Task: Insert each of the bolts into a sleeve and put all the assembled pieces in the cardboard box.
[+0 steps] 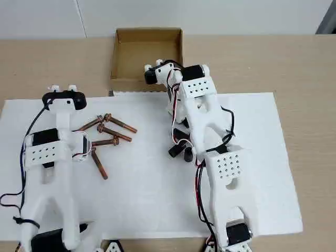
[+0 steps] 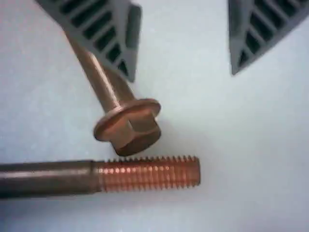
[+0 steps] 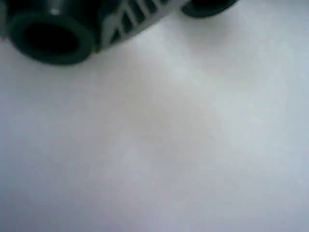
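The left jaws, spread wide, should first shift left, then drop over the bolt [image 2: 126, 126] under the left finger and pinch its middle

Wooden table [image 1: 52, 63], white sheet [image 1: 147, 199], cardboard box [image 1: 142, 58]

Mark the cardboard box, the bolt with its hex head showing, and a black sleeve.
cardboard box [image 1: 142, 55], high view, on the bare floor inside.
hex-head bolt [image 2: 129, 128], left wrist view, on its flanged head.
black sleeve [image 3: 53, 58], right wrist view, on the rim of its open end.
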Available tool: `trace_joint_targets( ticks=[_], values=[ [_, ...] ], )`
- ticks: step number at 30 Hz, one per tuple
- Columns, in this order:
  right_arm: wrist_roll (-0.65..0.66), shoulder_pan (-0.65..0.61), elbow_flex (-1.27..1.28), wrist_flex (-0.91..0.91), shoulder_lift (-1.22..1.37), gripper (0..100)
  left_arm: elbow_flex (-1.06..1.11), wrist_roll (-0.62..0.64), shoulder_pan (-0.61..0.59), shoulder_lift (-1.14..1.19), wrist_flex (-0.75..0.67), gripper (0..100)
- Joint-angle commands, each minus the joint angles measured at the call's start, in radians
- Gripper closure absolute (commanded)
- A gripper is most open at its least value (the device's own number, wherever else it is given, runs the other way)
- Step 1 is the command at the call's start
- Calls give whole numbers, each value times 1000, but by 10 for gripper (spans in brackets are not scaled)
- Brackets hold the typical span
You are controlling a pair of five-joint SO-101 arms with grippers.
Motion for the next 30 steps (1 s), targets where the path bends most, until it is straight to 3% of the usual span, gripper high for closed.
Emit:
trace_joint_targets(
  ticks=[1,12,30],
  values=[
    [9,1,-20,31,-7,992,-42,6,3,0,-17,877],
    [3,-2,-9,99,-206,995,-47,6,5,-6,-15,878],
    [0,-24,451,94,-455,992,-47,8,5,-6,-15,878]
  ],
)
